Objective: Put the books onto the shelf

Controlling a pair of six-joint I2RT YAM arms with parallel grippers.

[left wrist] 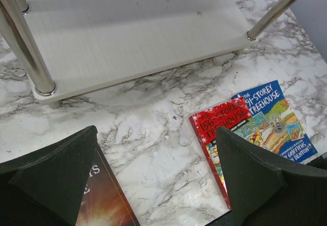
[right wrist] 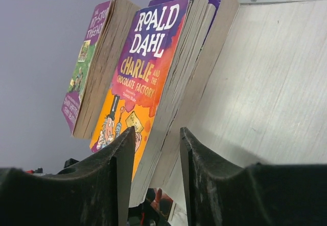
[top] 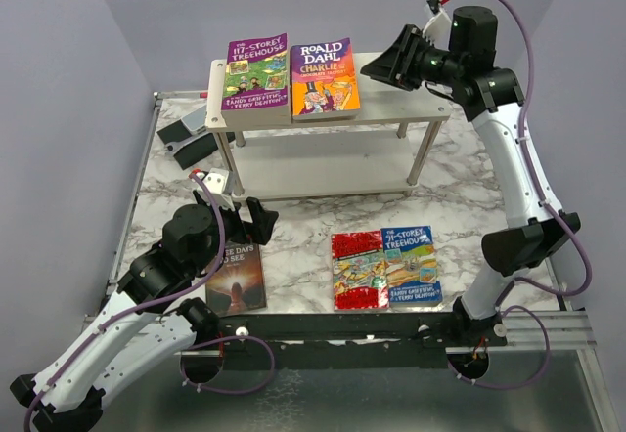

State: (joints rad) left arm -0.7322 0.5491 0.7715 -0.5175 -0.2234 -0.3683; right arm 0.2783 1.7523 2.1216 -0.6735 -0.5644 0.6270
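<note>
Marble table, left fingers spread wide and empty, right fingers parted beside Roald Dahl book

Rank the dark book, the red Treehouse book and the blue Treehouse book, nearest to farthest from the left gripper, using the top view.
1. The dark book, front left, right by the left gripper.
2. The red Treehouse book, front centre.
3. The blue Treehouse book, just right of the red one.

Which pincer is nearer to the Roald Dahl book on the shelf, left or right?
Right. The right pincer sits just beside the Roald Dahl book on the top board. The left pincer hangs low over the table near the dark book, far off.
</note>
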